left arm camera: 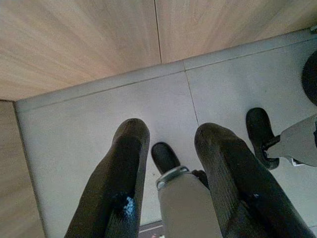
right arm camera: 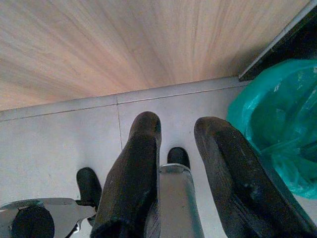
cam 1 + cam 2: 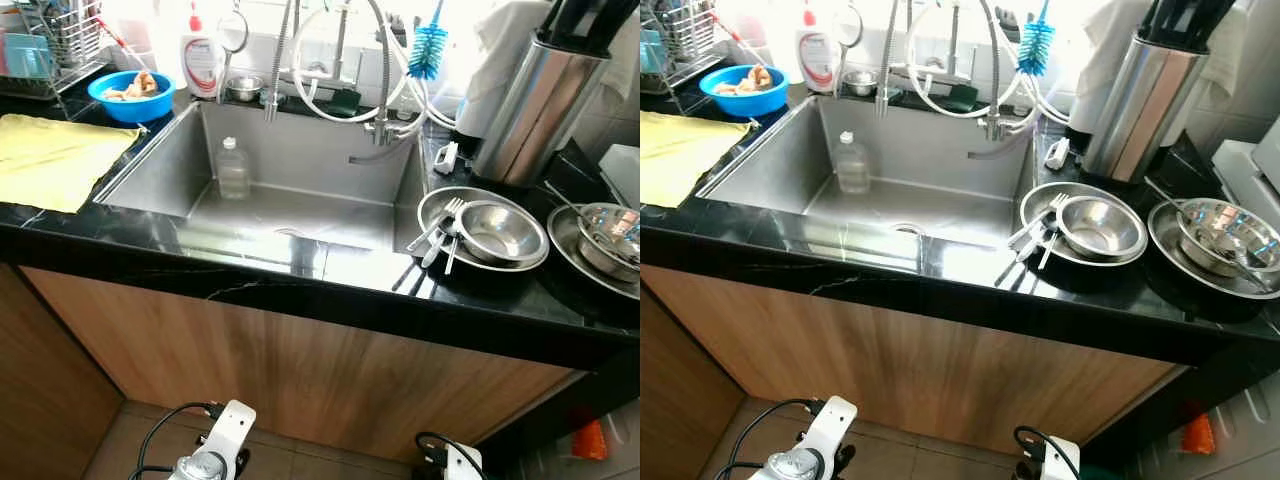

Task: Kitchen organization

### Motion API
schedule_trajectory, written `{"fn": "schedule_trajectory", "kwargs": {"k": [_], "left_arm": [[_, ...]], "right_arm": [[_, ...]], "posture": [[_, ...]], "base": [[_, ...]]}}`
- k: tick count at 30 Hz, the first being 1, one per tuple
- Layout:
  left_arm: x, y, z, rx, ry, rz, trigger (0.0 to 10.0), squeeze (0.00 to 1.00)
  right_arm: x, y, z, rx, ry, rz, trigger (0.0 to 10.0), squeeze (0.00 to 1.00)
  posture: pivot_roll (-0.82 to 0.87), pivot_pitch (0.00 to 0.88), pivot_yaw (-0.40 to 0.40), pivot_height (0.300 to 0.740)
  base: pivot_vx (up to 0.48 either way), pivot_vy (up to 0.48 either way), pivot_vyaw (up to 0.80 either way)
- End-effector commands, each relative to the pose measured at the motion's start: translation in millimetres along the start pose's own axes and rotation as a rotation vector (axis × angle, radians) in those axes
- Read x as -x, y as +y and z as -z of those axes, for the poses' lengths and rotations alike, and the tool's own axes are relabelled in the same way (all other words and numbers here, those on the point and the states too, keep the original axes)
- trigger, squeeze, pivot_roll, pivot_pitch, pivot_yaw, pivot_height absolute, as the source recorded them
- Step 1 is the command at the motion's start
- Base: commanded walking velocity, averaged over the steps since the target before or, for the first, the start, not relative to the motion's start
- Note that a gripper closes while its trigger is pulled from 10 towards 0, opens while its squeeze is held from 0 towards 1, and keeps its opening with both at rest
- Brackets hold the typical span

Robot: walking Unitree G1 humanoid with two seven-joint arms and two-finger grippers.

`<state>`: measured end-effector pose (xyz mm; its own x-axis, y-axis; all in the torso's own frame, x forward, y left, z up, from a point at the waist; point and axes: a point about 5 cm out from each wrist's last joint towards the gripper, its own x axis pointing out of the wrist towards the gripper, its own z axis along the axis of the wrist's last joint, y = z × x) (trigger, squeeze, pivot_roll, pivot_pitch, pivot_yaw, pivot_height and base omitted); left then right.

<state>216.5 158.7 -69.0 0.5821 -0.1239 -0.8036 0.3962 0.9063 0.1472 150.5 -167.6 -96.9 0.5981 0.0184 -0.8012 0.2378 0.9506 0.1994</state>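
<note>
Both arms just hang low: left tool (image 1: 171, 148) and right tool (image 2: 176, 134) spread over floor tiles; steel bowl (image 3: 500, 232) sits right of sink (image 3: 290, 180) on the worktop (image 3: 300, 280).

Two silver-white arms with looping black cables; the left gripper (image 1: 171, 136) and right gripper (image 2: 176, 131) each carry two long, rounded black fingers.

1. A clear plastic bottle (image 3: 851, 163) stands upright in the steel sink (image 3: 770, 165).
2. On the black worktop (image 3: 730, 235) right of it, forks (image 3: 1035, 232) lean against a steel bowl (image 3: 1100, 229).
3. A yellow cloth (image 3: 670, 150) lies left.
</note>
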Motion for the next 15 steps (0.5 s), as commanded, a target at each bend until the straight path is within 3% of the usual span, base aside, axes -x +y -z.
{"fn": "schedule_trajectory", "kwargs": {"k": [1,6,15], "left_arm": [[-0.7,-0.4,-4,-0.005,-0.003,0.002,10.0,0.00],[-0.7,0.1,-4,-0.005,-0.005,0.004,10.0,0.00],[4.7,20.3,9,-0.016,0.011,-0.041,10.0,0.00]], "right_arm": [[0.6,-1.9,1,-0.004,0.004,0.003,10.0,0.00],[0.4,-1.0,1,-0.006,0.008,-0.004,10.0,0.00],[-1.8,6.5,-2,-0.021,-0.002,-0.011,10.0,0.00]], "posture": [[0.12,0.025,-0.099,0.740],[0.12,0.023,-0.100,0.740],[0.19,0.000,-0.106,0.740]], "base": [[0.000,0.270,0.00],[0.000,0.271,-0.25],[0.000,0.275,0.00]]}}
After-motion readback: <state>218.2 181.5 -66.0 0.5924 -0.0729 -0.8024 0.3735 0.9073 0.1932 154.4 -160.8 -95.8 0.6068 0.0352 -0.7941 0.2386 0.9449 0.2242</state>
